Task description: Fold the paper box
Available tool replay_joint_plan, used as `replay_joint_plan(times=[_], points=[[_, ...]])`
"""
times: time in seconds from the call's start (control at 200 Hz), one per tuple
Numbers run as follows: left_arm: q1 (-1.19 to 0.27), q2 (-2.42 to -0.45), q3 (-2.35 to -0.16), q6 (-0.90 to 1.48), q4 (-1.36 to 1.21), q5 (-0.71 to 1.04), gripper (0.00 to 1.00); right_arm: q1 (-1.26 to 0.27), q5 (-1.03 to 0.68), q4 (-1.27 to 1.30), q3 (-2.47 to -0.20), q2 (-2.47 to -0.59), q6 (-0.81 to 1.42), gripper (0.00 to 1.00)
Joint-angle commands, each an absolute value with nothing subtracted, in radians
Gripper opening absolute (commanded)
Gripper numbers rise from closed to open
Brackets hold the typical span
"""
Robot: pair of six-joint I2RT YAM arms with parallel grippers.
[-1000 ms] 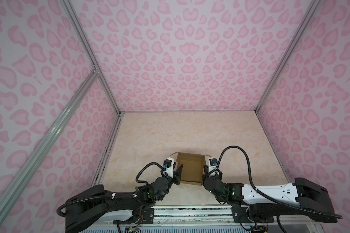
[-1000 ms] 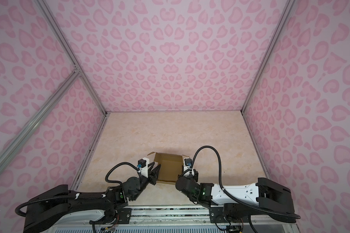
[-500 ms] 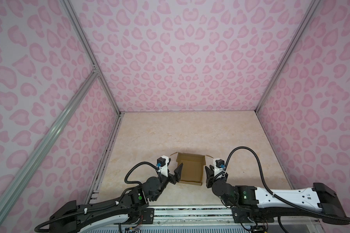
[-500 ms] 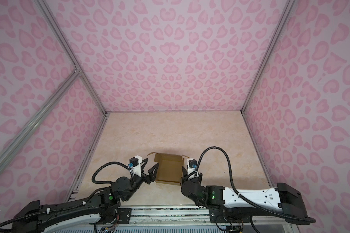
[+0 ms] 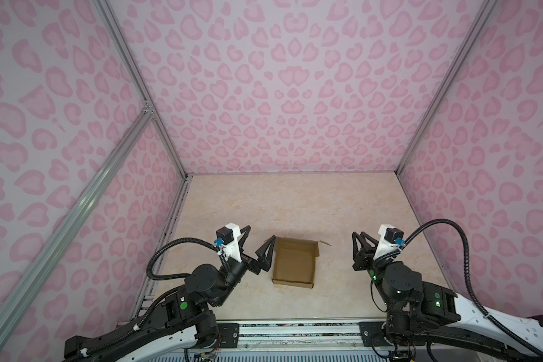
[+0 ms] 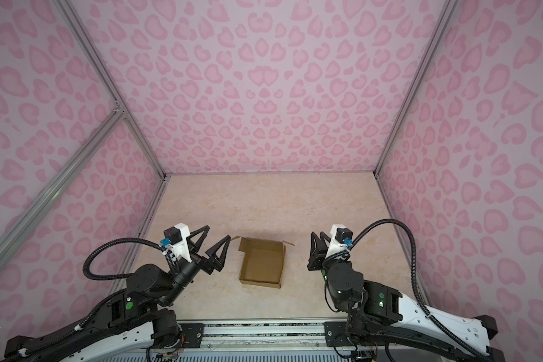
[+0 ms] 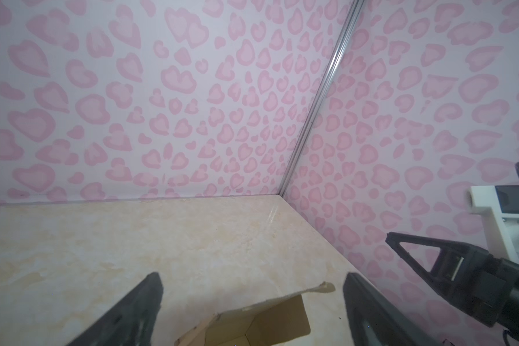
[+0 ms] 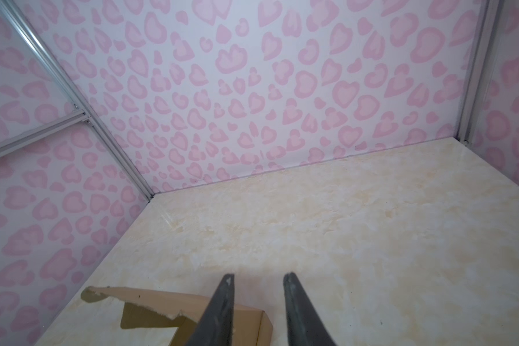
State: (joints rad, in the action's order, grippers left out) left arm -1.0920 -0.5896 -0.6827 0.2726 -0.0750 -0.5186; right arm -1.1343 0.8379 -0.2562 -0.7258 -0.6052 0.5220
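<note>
Pink heart-patterned walls (image 5: 279, 94) are set around the desk (image 5: 295, 203), where the paper box (image 5: 293, 263) is seen unheld; left jaws are spread wide just beside it, right jaws narrowly parted.

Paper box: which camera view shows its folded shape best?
Both top views: the paper box appears whole, open-topped, walls up. The left wrist view catches only one corner; the right wrist view shows a wall and loose flap, partly behind the right fingers.

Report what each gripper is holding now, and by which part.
Nothing is held. The left gripper and right gripper are open and empty, flanking the paper box.
</note>
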Motion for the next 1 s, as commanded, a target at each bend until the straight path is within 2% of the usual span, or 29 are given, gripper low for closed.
replay_joint_plan(times=[0.0,0.1,0.175,0.43,0.645,0.865,0.995], points=[[-1.030,-0.733,-0.866,0.210,0.176,-0.465,0.97,-0.930,0.438,-0.341,-0.833,-0.705,0.576,0.32],[-0.890,-0.849,-0.991,0.254,0.257,-0.307,0.97,-0.741,0.080,-0.359,-0.939,-0.863,0.637,0.33],[-0.780,-0.928,-1.042,0.317,0.282,-0.184,0.97,-0.690,-0.078,-0.357,-1.010,-0.979,0.646,0.34],[-0.626,-1.089,-1.072,0.498,0.288,0.035,0.97,-0.688,-0.225,-0.320,-1.080,-1.181,0.670,0.35],[-0.604,-1.128,-1.050,0.490,0.327,0.101,0.97,-0.692,-0.320,-0.222,-0.997,-1.229,0.715,0.35],[-0.598,-1.154,-0.999,0.498,0.345,0.152,0.97,-0.731,-0.341,-0.204,-0.976,-1.264,0.710,0.43],[-0.597,-1.176,-0.972,0.517,0.339,0.199,0.97,-0.764,-0.329,-0.223,-0.983,-1.295,0.700,0.44]])
